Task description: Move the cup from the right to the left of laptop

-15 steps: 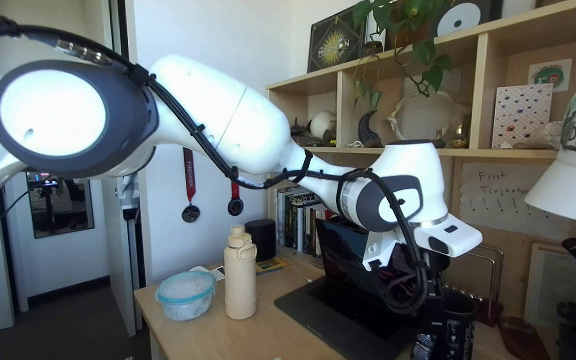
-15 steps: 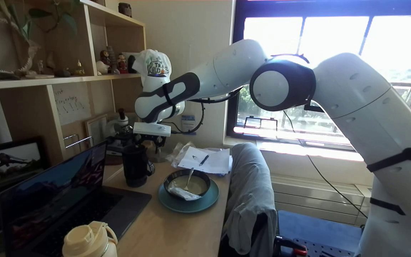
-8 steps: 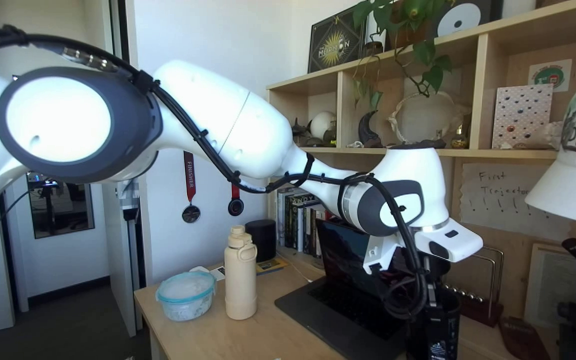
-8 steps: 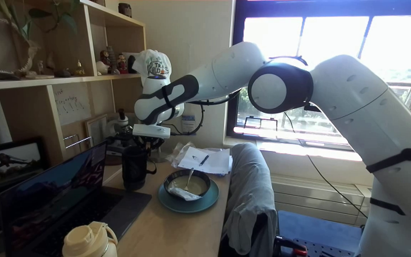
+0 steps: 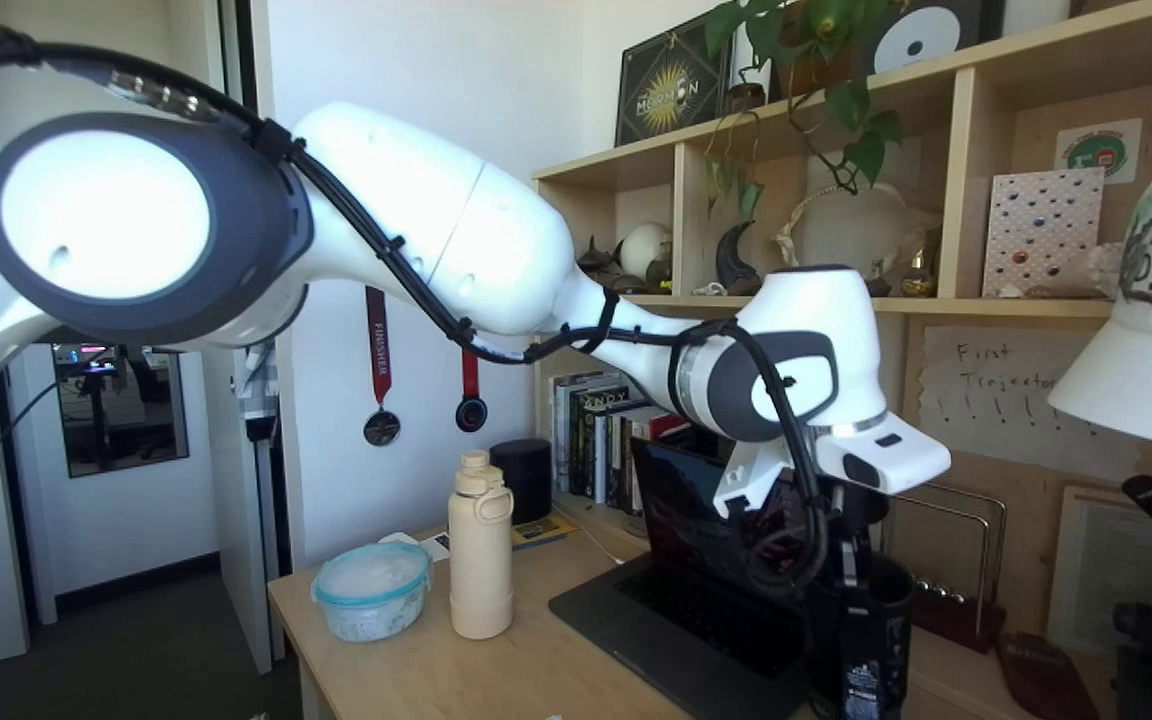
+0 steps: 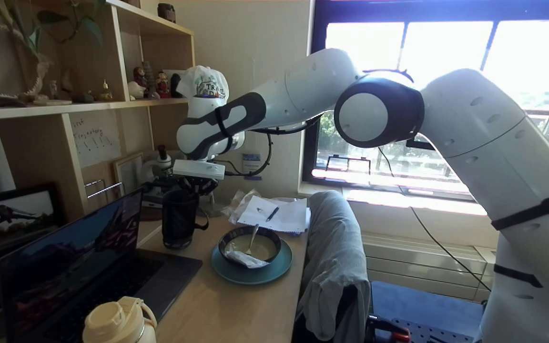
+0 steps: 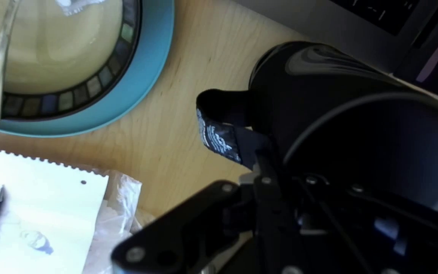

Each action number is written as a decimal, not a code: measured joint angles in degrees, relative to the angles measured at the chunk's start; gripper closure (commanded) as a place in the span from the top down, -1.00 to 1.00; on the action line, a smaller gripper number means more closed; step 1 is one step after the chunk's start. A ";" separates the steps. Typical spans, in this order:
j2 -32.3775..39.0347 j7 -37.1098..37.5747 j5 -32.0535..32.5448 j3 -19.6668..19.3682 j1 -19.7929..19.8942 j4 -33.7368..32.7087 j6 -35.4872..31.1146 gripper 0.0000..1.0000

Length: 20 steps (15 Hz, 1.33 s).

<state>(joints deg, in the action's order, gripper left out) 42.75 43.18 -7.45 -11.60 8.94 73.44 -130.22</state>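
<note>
The black cup (image 6: 178, 220) is close to upright beside the laptop (image 6: 98, 252), on the side with the bowl. In an exterior view the cup (image 5: 881, 640) partly shows in front of the laptop's right edge, overlapped by the gripper (image 5: 851, 570). My gripper (image 6: 193, 186) reaches down to its top. In the wrist view the gripper (image 7: 280, 169) has shut on the cup (image 7: 318, 87) at the rim beside its strap handle (image 7: 219, 133). Darkness there hides exactly how the fingers hold it. The laptop (image 7: 291, 13) sits close to the cup's base, which looks slightly lifted.
A bowl (image 6: 265, 243) with a spoon sits on a blue plate (image 6: 284, 267) near the cup. Paper with a pen (image 6: 286, 216) lies behind it. A cream bottle (image 5: 481, 560) and lidded container (image 5: 373, 600) occupy the laptop's far side. Shelves (image 5: 816, 303) overhang the desk.
The jaws have come together on the cup. First the cup shifted toward the laptop; over the last half second the arm and cup rose a little.
</note>
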 measured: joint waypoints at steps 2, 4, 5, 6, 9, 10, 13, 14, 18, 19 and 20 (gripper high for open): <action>-3.34 1.10 1.15 -0.72 -1.68 0.03 5.08 -0.96; -7.40 1.98 3.13 -0.92 -3.66 0.08 11.04 -0.96; -9.46 2.12 4.15 -0.88 -4.81 0.07 14.17 -0.96; -11.44 2.14 5.00 -0.70 -6.00 0.06 17.15 -0.96; -16.32 2.10 6.68 1.33 -9.06 -0.05 23.73 -0.96; -17.40 2.04 6.95 2.34 -9.92 -0.12 24.89 -0.96; -18.50 1.84 7.17 5.29 -12.21 -0.48 25.74 -0.96; -18.42 1.70 7.22 6.15 -12.92 -0.49 25.73 -0.96; -16.93 -2.46 7.27 8.90 -15.70 -0.45 22.70 -0.96; -16.35 -3.84 7.27 9.58 -16.31 -0.44 21.21 -0.96; -15.68 -5.17 7.27 10.24 -16.88 -0.45 19.86 -0.96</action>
<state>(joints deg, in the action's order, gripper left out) 27.08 38.02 -0.18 -1.36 -7.94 73.00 -110.35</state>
